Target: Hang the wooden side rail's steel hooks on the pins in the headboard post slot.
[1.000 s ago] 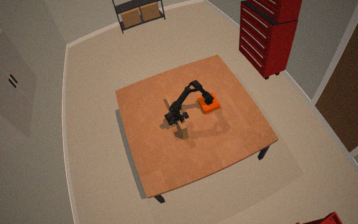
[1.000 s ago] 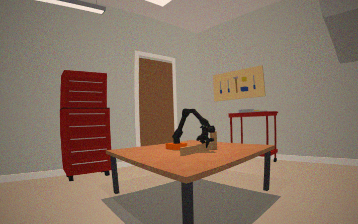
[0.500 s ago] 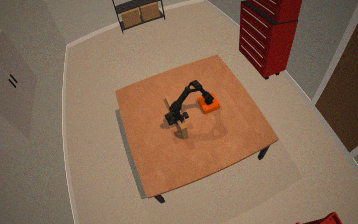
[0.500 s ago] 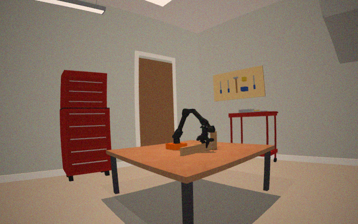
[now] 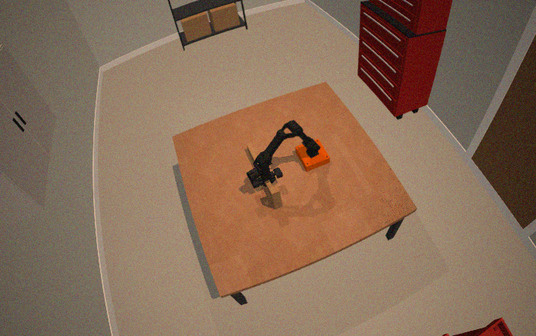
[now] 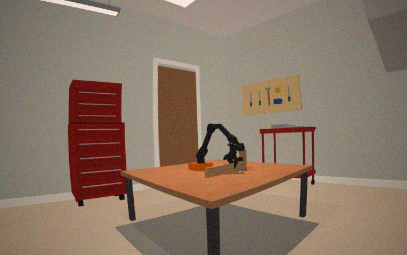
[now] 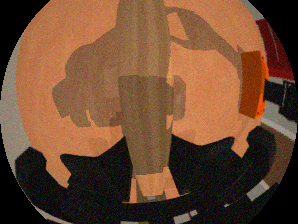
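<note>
The wooden side rail (image 5: 251, 153) (image 6: 216, 171) (image 7: 144, 50) is low over the desk (image 5: 336, 221) (image 6: 180, 180) (image 7: 45, 75), its near end in the exterior view at or just above the surface; I cannot tell which. The fingers (image 5: 277, 173) (image 6: 236, 163) are clenched on the rail, one on either side of it. The rail's other end is by the upright headboard post (image 5: 276, 202) (image 6: 243, 159), but the hooks and pins are too small or hidden to tell whether they meet.

The black arm (image 5: 272, 146) (image 6: 204, 147) arches over from its orange base (image 5: 320, 163) (image 6: 191, 167) (image 7: 251, 85), and its shadow falls across the desk. Beyond the desk are a red drawer cabinet (image 5: 415, 74) (image 6: 99, 150) (image 7: 277, 55) and a brown door (image 5: 514, 138) (image 6: 177, 116). A tool board (image 6: 255, 111) hangs on the wall above a red cart (image 6: 291, 130). In the top view, a dark shelf unit (image 5: 193, 8) holds two cardboard boxes (image 5: 196, 26) side by side
</note>
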`<move>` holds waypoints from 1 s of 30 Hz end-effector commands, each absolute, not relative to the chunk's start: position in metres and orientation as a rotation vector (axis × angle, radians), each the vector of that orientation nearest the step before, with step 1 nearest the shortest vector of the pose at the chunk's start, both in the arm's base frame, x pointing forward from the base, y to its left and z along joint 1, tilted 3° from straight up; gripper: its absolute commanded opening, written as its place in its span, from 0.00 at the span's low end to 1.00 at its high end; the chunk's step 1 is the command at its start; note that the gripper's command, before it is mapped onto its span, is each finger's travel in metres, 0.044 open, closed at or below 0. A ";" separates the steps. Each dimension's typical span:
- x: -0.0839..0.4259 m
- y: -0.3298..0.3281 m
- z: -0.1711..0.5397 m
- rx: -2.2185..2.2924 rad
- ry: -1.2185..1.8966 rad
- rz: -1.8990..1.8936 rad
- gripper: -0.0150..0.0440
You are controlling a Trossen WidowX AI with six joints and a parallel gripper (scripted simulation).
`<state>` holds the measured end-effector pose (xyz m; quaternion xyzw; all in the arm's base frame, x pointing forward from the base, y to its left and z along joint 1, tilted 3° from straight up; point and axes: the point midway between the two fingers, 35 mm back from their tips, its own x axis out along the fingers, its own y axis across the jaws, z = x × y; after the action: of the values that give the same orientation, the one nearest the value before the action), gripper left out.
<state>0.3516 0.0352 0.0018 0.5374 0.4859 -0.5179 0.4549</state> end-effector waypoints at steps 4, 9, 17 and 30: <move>0.352 0.035 0.007 1.330 1.191 -1.274 0.25; 0.352 0.035 0.007 1.330 1.191 -1.274 0.25; 0.352 0.035 0.009 1.330 1.191 -1.274 0.25; 0.352 0.035 0.011 1.330 1.191 -1.274 0.25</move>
<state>0.3499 0.0350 0.0038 0.5347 0.4879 -0.5208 0.4526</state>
